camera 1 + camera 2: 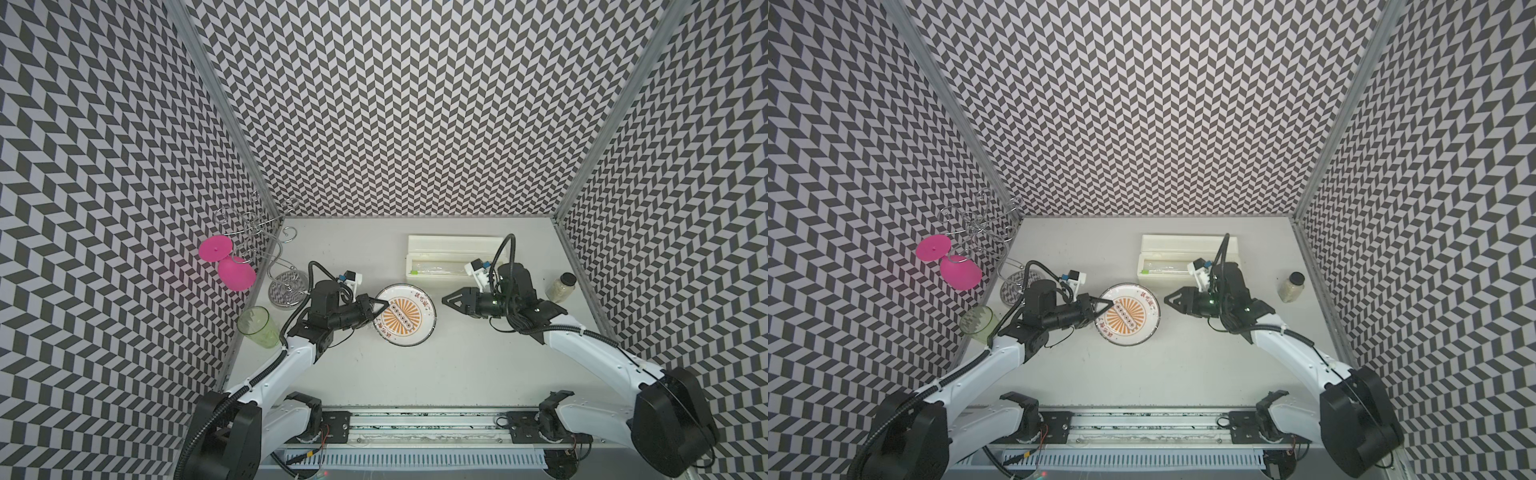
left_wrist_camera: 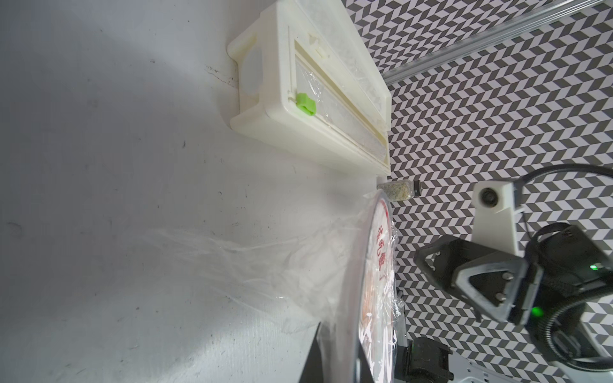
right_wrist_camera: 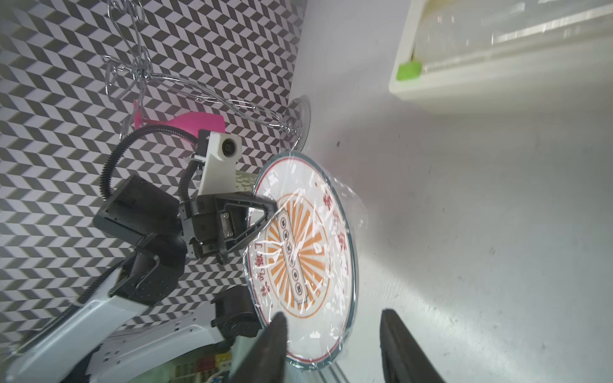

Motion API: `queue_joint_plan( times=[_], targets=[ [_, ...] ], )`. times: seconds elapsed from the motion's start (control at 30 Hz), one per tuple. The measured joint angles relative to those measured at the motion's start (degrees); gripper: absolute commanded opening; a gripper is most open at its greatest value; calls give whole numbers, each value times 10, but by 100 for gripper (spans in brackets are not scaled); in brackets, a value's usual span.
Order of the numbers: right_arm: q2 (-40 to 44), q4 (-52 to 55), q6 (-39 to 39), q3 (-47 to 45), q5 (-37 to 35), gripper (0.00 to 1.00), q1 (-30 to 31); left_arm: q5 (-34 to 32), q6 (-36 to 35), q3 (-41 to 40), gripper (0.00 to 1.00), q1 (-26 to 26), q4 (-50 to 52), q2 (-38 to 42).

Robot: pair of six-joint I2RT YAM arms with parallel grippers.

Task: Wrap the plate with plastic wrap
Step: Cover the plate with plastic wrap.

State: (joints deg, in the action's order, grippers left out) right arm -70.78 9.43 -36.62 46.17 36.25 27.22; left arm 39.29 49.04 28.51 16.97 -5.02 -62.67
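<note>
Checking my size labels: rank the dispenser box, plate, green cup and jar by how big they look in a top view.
Largest to smallest:
1. dispenser box
2. plate
3. green cup
4. jar
The cup's rim sits nearer the camera, so cup over jar is unsure.

You are looking into a three-sided booth. The far wall (image 1: 415, 104), left wall (image 1: 104, 166) and right wall (image 1: 685, 187) all carry the same black-and-white chevron print. Bare aluminium posts (image 1: 226, 108) mark the two far corners and run down to your pale grey desk (image 1: 415, 374). In the wrist views its matt top shows scuffs and small dark specks. A metal rail (image 1: 415, 428) crosses the near edge, and a white slotted cable duct (image 1: 415, 459) lies just nearer still. The light is soft and even, and shadows on the desk are faint.
</note>
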Motion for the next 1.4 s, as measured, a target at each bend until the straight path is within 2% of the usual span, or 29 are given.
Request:
queue_joint_plan(
  times=[0.1,0.3,0.4,0.63,1.03,1.23,1.4],
  targets=[
    [-35,55,48,63,-58,57,33,-7,-8,6,0,9,8,0],
    [-106,121,100,119,-110,44,64,-11,-13,6,0,18,14,0],
    [-122,131,111,128,-112,37,64,-11,-14,6,0,18,17,0],
    [-133,133,122,129,-101,31,64,-11,-14,6,0,18,17,0],
    [-138,117,115,125,-84,0,63,-11,-15,6,0,18,18,0],
    [-137,111,116,112,-102,0,55,-9,-24,6,0,17,42,14],
    [-137,133,140,113,-157,0,52,-2,-36,7,0,12,54,29]
  ],
)
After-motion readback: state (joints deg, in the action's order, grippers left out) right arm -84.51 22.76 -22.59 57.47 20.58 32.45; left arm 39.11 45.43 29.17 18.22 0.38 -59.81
